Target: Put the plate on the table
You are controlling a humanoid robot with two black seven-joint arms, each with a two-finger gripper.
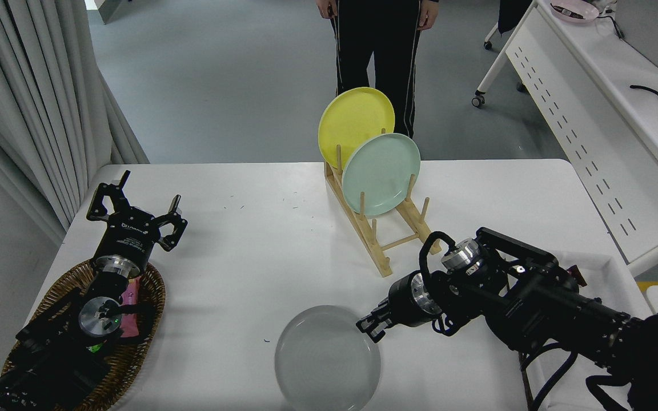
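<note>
R gripper (370, 328) sits at the right rim of the plate (327, 358), fingers a little apart astride the rim; can't tell if they grip it or have let go. Plate looks flat on the table (249, 228), near edge, in front of the wooden rack (383, 228) w/ the yellow plate (355, 125) & mint plate (381, 174) upright in it. Step, I'd judge: either moving the plate or just done placing it. If gripped, next needs fingers kept shut, the plate moving along w/ the gripper; if let go, the gripper backing off w/ the plate staying put. Plate's bottom edge is cut off by the frame. L gripper (135, 214) spread, parked over the wicker basket (135, 337), far left of the plate. Person (377, 51) stands behind the rack
</note>
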